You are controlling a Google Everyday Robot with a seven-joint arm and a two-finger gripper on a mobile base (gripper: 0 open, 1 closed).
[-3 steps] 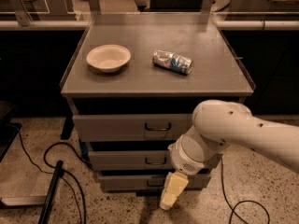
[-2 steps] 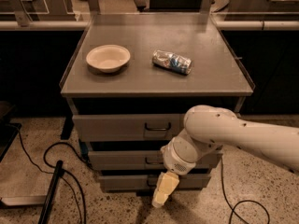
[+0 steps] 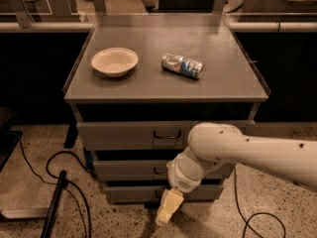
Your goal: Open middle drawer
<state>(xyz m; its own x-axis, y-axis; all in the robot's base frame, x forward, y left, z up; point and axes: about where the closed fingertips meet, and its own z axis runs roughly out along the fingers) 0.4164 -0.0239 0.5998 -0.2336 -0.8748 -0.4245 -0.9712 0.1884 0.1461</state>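
The grey cabinet has three drawers. The middle drawer (image 3: 129,170) is a shallow grey front, shut, with its small dark loop handle (image 3: 159,171) at the centre, partly covered by my arm. The top drawer (image 3: 124,135) above it has a taller front. The lowest drawer (image 3: 131,194) sits beneath. My white arm (image 3: 247,152) reaches in from the right and bends down in front of the drawers. My gripper (image 3: 166,212) hangs pointing down at the floor, just below the lowest drawer's centre and below the middle handle.
On the cabinet top (image 3: 218,88) stand a cream bowl (image 3: 114,61) at the left and a crushed can (image 3: 182,65) lying to its right. Black cables (image 3: 54,167) and a dark pole (image 3: 53,205) lie on the speckled floor at the left. Another cable (image 3: 247,217) lies at the right.
My arm and gripper have shifted a little to the left across the drawer fronts, staying low. The drawers have not moved.
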